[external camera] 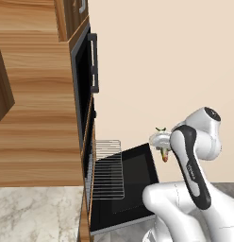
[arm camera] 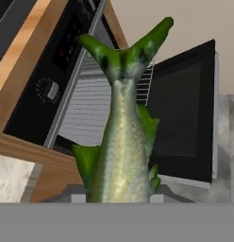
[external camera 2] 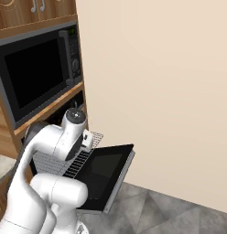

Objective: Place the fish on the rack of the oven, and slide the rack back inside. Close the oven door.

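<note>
In the left base view, the oven (external camera: pixel 88 142) sits in wood cabinetry on the left, with its oven door (external camera: pixel 130 186) dropped open and lying flat, reaching toward the near right. The rack (external camera: pixel 108 168) is pulled out over the door, a silver wire grid with nothing on it. The white arm rises from the lower right, and its gripper (external camera: pixel 162 147) hangs to the right of the rack, above the far right edge of the door. The fish (external camera: pixel 163 153) pokes out below the hand, a small green and yellowish shape, held clear of the rack.

In the right base view, the arm covers much of the lower left. The rack (external camera 2: pixel 81 160) shows between the arm links, and the open door (external camera 2: pixel 106 176) slopes toward the near right. Above it is the upper black appliance (external camera 2: pixel 37 77).

In the hand view, the fish (arm camera: pixel 121 142) stands up from between the fingertips, its forked tail pointing far, so the gripper is closed on the fish. Behind it lie the rack (arm camera: pixel 90 108), the oven's control panel (arm camera: pixel 57 61) at the left and the door (arm camera: pixel 182 113) at the right.
</note>
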